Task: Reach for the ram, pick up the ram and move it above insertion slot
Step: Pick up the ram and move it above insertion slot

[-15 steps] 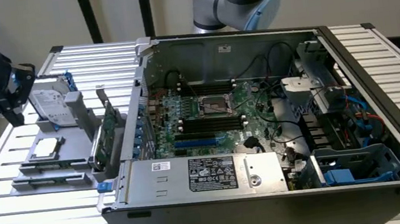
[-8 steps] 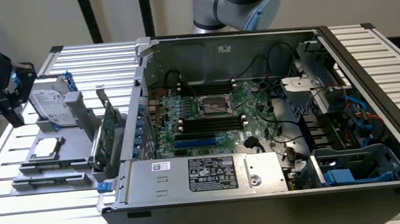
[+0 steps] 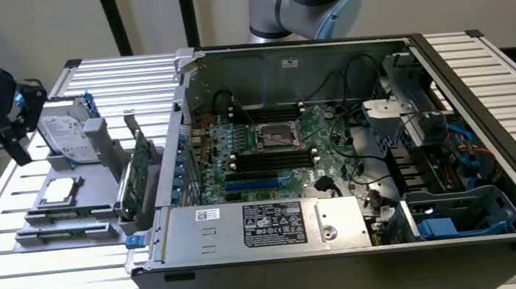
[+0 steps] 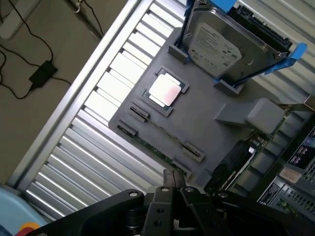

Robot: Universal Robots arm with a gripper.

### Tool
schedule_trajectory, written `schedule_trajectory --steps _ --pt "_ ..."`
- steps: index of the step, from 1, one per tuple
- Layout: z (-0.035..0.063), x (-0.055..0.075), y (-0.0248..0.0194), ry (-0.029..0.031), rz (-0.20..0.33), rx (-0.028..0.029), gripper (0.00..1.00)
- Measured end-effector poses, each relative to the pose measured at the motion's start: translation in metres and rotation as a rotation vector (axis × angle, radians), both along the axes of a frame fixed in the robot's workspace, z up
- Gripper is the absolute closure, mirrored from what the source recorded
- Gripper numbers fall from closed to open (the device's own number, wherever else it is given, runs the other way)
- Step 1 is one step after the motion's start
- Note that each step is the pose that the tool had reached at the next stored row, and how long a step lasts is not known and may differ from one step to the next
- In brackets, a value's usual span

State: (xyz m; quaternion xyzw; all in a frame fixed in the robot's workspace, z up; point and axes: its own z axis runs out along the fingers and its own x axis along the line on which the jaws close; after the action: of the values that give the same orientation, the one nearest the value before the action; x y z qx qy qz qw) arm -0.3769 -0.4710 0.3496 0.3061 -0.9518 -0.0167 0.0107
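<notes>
The ram [image 4: 160,153] is a thin green stick standing on edge between grey clips at the outer edge of the grey holder plate [image 4: 206,123]. In the exterior view the ram [image 3: 64,229] sits at the holder's near end. My gripper [image 4: 173,179] hangs above the holder, well above the ram and clear of it, shut with nothing in it. From outside, the gripper [image 3: 17,148] is up at the exterior view's left, high over the near part of the holder. The black memory slots [image 3: 265,160] lie on the motherboard inside the open case.
On the holder are a hard drive [image 4: 219,44] in blue brackets, a CPU chip [image 4: 165,91] and an upright green expansion card [image 3: 142,166]. The open computer case [image 3: 499,181] fills the exterior view's right, with a power supply [image 3: 268,224] at its near wall. Floor cables [image 4: 42,73] lie beyond the slatted table.
</notes>
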Motion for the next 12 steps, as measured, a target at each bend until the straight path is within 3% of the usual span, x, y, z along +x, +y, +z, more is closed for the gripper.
schedule_trajectory --steps 12 --pt "-0.0026 0.0000 0.0000 0.0000 0.219 0.0000 0.89"
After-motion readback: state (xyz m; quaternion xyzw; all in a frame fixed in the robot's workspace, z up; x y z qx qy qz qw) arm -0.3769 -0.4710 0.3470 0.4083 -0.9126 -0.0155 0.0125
